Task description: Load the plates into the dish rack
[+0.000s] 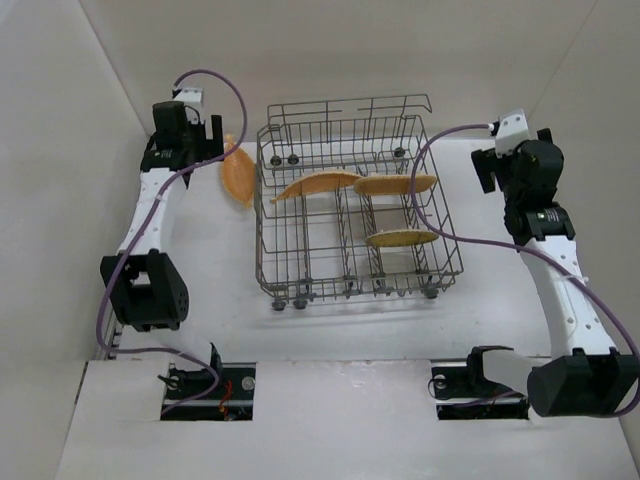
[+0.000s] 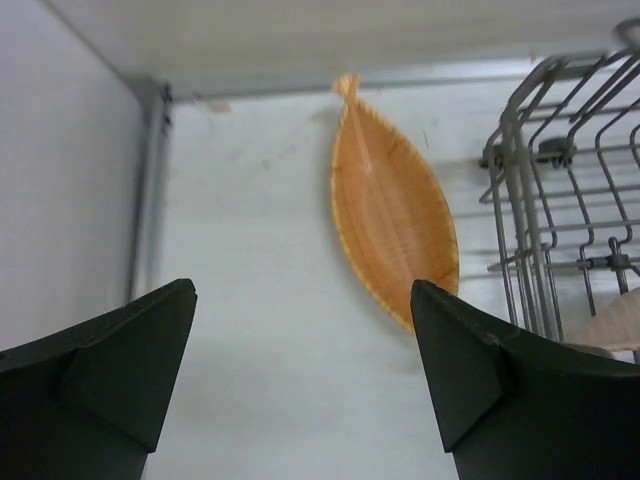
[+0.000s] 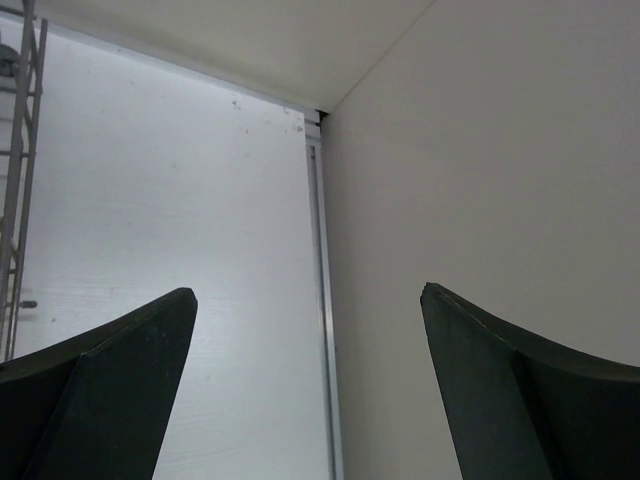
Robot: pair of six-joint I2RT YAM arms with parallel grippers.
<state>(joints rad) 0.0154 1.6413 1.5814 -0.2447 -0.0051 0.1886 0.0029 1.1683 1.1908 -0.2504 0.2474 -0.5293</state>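
The grey wire dish rack (image 1: 352, 284) stands mid-table. Three orange-tan plates rest across its tines: one at back left (image 1: 315, 185), one at back right (image 1: 395, 184), one at front right (image 1: 400, 238). Another plate (image 1: 238, 175) sits tilted outside the rack's left wall; whether it touches the wire I cannot tell. My left gripper (image 1: 214, 135) hovers just left of it, open and empty. In the left wrist view that plate (image 2: 393, 225) lies ahead of the gripper (image 2: 302, 290), near the right finger, beside the rack (image 2: 530, 200). My right gripper (image 1: 488, 170) stands open and empty, right of the rack.
White walls close in on the left, back and right. The right wrist view faces the back right corner (image 3: 318, 118), with my right gripper (image 3: 307, 290) open before it and the rack's edge (image 3: 22, 120) at far left. A purple cable (image 1: 425, 215) hangs over the rack's right side.
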